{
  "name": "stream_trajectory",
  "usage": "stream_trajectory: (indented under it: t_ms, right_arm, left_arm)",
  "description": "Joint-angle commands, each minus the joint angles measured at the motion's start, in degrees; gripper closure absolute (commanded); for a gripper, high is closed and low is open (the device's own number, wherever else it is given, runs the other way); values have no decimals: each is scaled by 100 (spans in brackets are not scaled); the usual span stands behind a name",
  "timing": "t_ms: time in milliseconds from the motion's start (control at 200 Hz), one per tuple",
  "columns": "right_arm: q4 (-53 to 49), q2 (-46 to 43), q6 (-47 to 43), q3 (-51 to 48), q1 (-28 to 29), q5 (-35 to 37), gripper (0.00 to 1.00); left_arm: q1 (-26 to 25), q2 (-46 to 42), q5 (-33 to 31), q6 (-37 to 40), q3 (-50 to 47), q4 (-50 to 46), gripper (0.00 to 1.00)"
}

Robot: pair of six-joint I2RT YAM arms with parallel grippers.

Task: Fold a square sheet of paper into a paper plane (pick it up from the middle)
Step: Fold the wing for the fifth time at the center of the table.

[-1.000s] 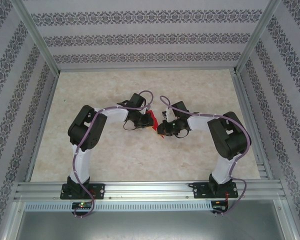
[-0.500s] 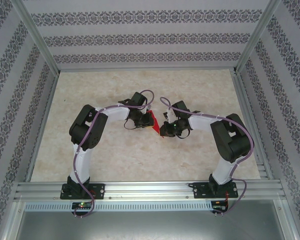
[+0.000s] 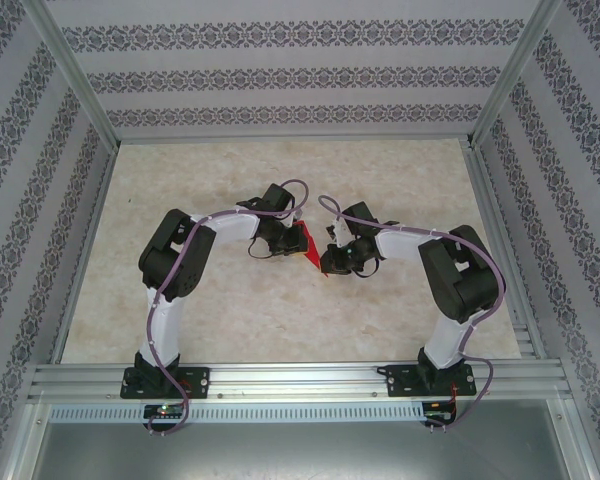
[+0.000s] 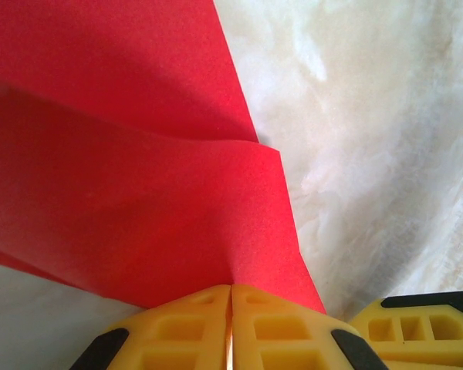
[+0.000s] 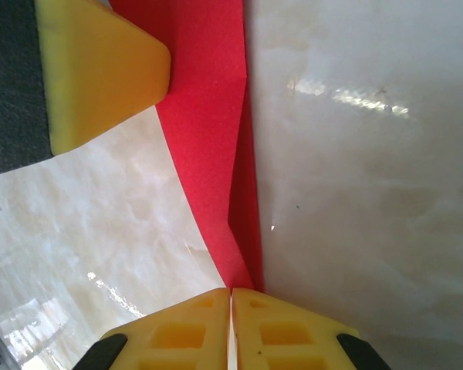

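the one paper plane (image 3: 302, 241) has shifted slightly; its long axis and tip point toward the counter's (image 3: 230, 320) near edge; left fingers (image 4: 185, 331) and right fingers (image 5: 282, 331) clamp it.

Matt red paper sheet (image 4: 139, 193) on glossy marble-look worktop (image 5: 355, 193); smooth yellow plastic on right gripper (image 5: 231, 297); dull aluminium frame rail (image 3: 300, 378).

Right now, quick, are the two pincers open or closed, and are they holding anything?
Left pincer: closed, holding the folded red paper.
Right pincer: closed, holding the same paper.
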Motion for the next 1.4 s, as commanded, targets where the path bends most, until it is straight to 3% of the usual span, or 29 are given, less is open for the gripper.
stream_trajectory:
  t_ms: [0, 400, 919, 1154, 1399]
  right_arm:
    - [-410, 126, -180, 25, 50, 395, 90]
    - [-471, -384, -214, -11, 122, -12, 89]
    - [-748, -67, -227, 12, 122, 639, 89]
    - [-481, -529, -86, 324, 225, 124, 88]
    - [-30, 101, 283, 802, 377, 305, 89]
  left_arm:
    - [-6, 472, -895, 133, -142, -617, 88]
    - [-5, 497, -887, 133, -125, -628, 88]
    - [-9, 507, -900, 142, -125, -628, 88]
    - [-4, 503, -883, 142, -124, -621, 88]
    - [-5, 503, -852, 120, -117, -620, 89]
